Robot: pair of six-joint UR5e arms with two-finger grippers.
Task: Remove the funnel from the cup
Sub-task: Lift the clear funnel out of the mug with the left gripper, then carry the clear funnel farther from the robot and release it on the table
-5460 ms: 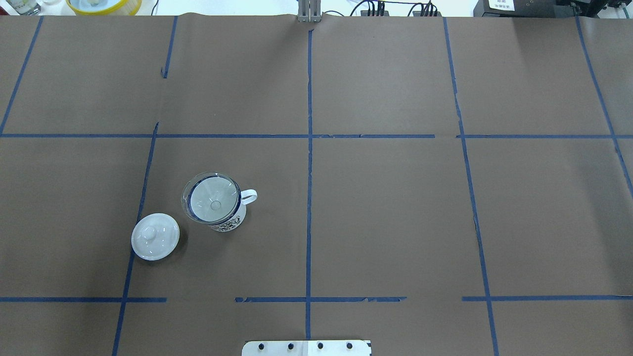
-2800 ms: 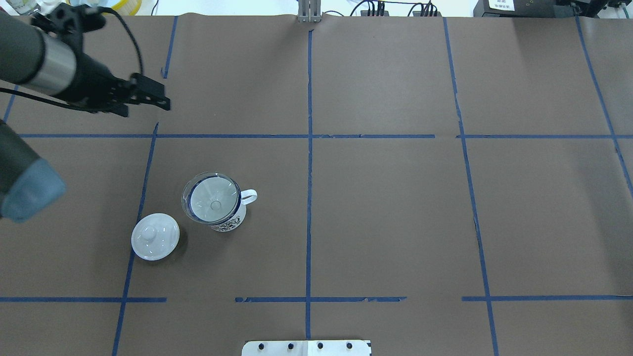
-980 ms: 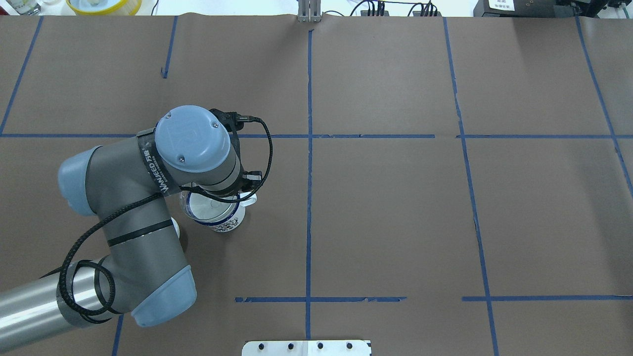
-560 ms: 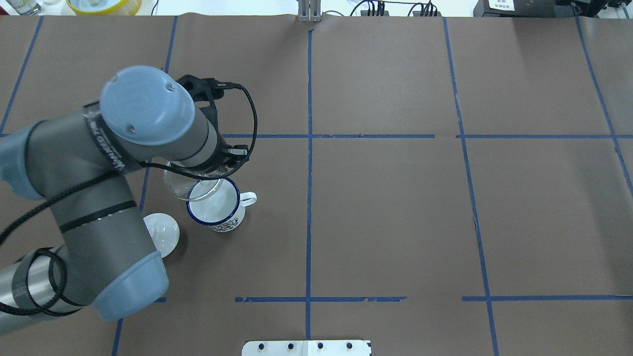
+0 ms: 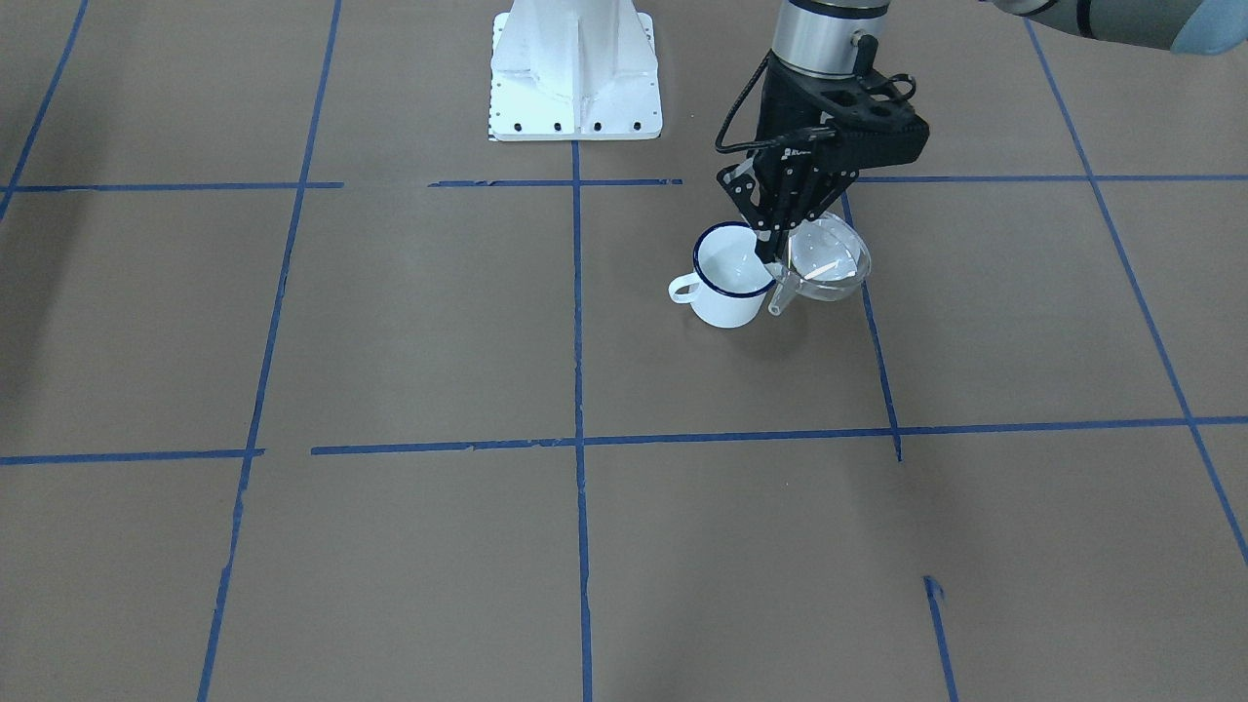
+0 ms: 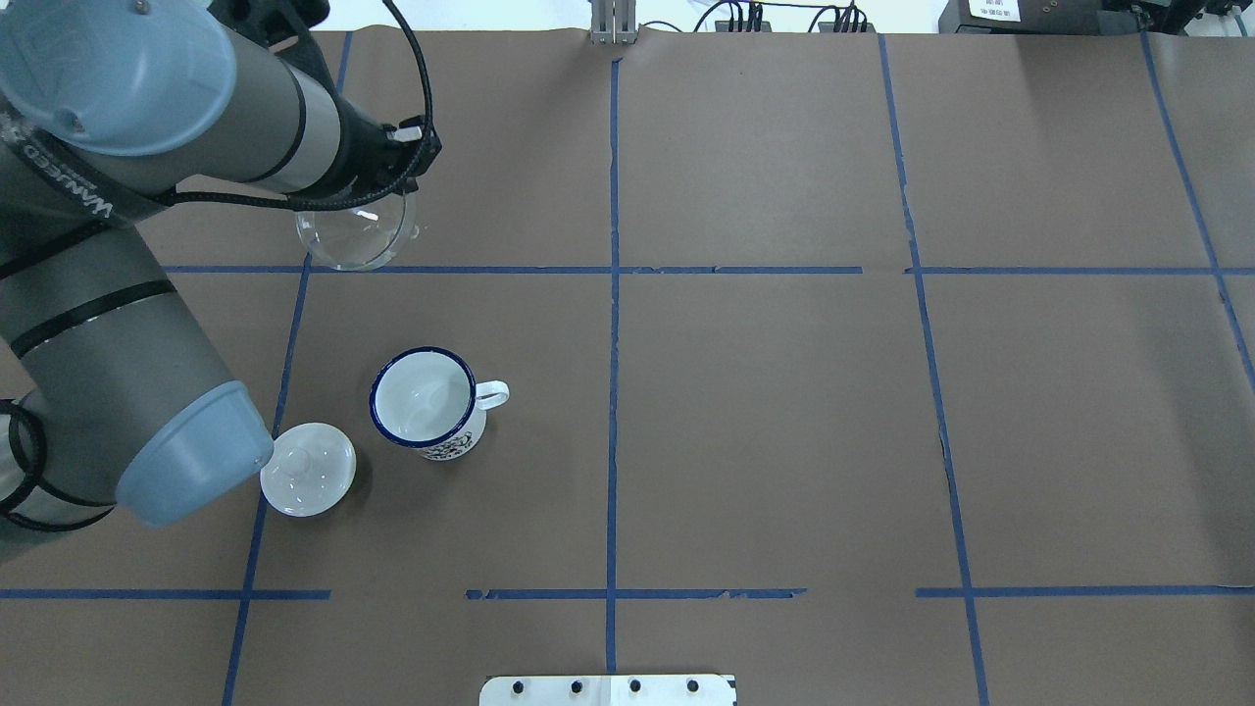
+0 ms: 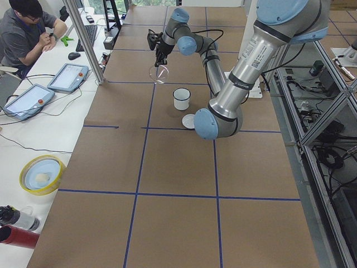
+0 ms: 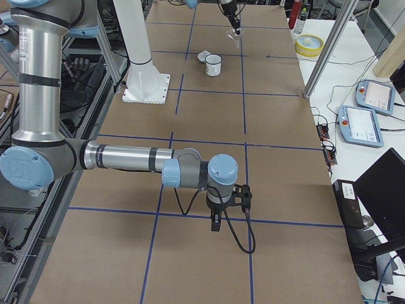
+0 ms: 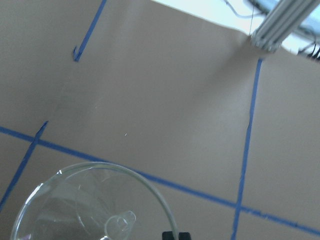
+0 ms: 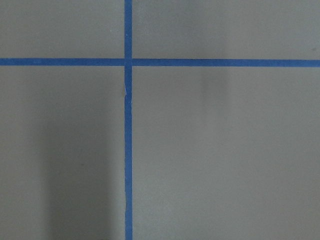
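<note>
The clear funnel [image 6: 355,230] hangs in the air from my left gripper [image 5: 777,255], which is shut on its rim. It is tilted, with the spout off to the side. The cup [image 6: 424,400], a white mug with a dark blue rim, stands upright and empty on the brown table, nearer the robot than the funnel. The left wrist view shows the funnel [image 9: 95,205] from above. In the exterior left view the funnel [image 7: 159,72] is well above the table, beyond the cup [image 7: 181,98]. My right gripper [image 8: 215,223] points down over the table's other end; it is open.
A white round knobbed lid [image 6: 308,468] lies on the table next to the cup, on its left. The robot base [image 5: 575,68] stands at the near edge. An operator [image 7: 25,28] sits beyond the far edge with tablets, and a yellow bowl [image 7: 42,174] is there too.
My left arm came in, gripped the funnel's rim, lifted it out of the cup and carried it up and away to the far left. The cup and lid have not moved.
</note>
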